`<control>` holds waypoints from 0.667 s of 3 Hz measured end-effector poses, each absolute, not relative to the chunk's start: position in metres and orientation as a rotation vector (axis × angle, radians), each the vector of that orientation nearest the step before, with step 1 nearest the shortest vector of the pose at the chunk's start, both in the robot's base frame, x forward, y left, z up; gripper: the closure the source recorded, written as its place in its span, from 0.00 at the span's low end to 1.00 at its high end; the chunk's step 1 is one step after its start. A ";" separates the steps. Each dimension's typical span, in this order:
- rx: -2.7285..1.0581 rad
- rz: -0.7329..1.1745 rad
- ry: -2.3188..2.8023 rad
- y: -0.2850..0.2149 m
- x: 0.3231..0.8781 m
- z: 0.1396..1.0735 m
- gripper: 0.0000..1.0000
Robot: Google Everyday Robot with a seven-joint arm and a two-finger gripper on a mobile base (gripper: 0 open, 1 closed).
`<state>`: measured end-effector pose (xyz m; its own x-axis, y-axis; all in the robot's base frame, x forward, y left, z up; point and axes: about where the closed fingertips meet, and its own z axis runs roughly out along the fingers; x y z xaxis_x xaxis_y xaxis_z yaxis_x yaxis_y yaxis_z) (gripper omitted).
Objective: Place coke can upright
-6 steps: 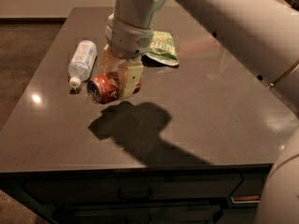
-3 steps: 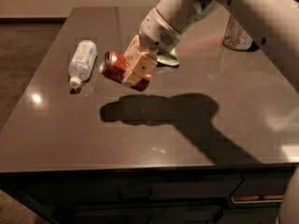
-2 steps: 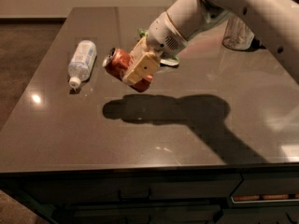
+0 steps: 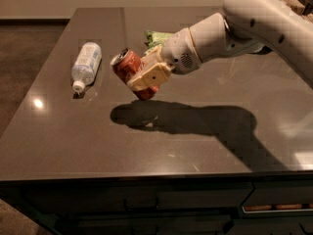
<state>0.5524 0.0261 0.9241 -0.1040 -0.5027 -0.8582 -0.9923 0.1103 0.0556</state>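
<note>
The coke can (image 4: 126, 63) is red-orange with a silver top. It is held tilted, top pointing up and to the left, above the dark table (image 4: 98, 141). My gripper (image 4: 142, 77) is shut on the can's middle; its cream fingers (image 4: 149, 76) cover much of the can's body. The white arm reaches in from the right. The can's shadow lies on the table just below it.
A clear plastic water bottle (image 4: 85, 65) with a white cap lies on its side at the left of the table. A green bag (image 4: 156, 37) lies behind the gripper, partly hidden. The table's front edge runs below, with drawers under it.
The arm has swung round so it now reaches in from the right. The can has tipped from lying nearly sideways towards a steeper tilt, still held above the table.
</note>
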 end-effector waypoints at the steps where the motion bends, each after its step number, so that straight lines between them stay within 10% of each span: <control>1: -1.374 0.939 1.645 0.028 0.555 0.921 1.00; 2: -1.294 0.971 1.596 0.029 0.558 0.919 1.00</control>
<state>0.5581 0.0295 0.9189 -0.1123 -0.3321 -0.9365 -0.9844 0.1659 0.0592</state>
